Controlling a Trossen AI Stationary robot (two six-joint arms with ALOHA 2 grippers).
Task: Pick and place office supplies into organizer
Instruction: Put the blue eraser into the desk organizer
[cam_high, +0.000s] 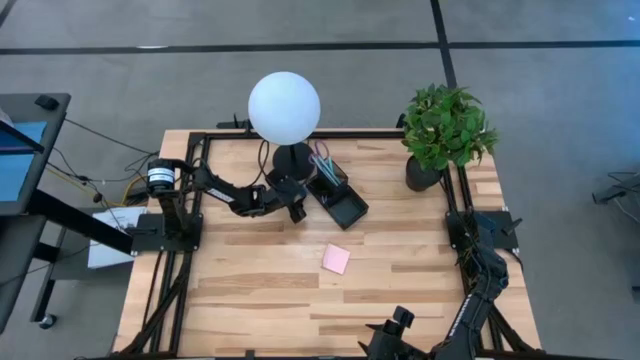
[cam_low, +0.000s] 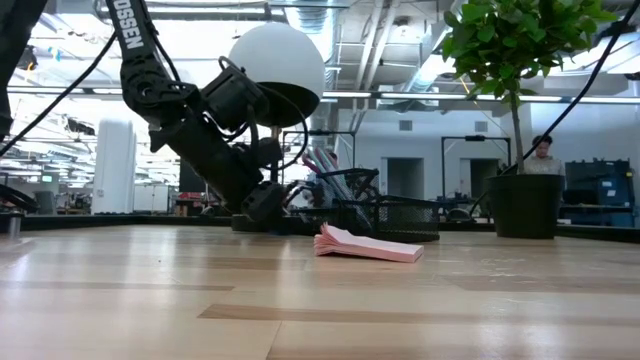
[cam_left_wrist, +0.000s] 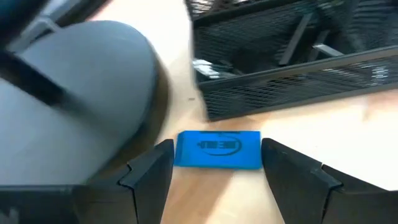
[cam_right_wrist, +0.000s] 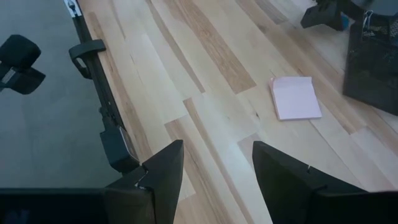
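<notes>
The left gripper (cam_left_wrist: 214, 171) is reaching low over the pale wooden plank table (cam_high: 250, 290), just beside the black round lamp base (cam_left_wrist: 74, 93), with its two dark fingers (cam_left_wrist: 149, 174) spread apart on either side of one small blue rectangular block (cam_left_wrist: 219, 149). The block is held between the fingertips, just above the wood. Just beyond the block, one black wire-mesh desk organizer (cam_left_wrist: 292, 68) is sitting, with a few thin pens (cam_high: 323, 160) standing in its taller section; their exact count is hard to tell. One pink square sticky-note pad (cam_high: 336, 259) is lying flat near the table's middle, well apart from the organizer and the block. One white globe lamp (cam_high: 284, 103) is standing over the lamp base, and one green leafy plant in a dark pot (cam_high: 445, 130) is sitting at the far right corner. The right gripper (cam_right_wrist: 214, 168) is waiting at the near right edge of the table, its two fingers parted and holding nothing. In the low view, one person (cam_low: 544, 150) is showing in the room beyond the table.
</notes>
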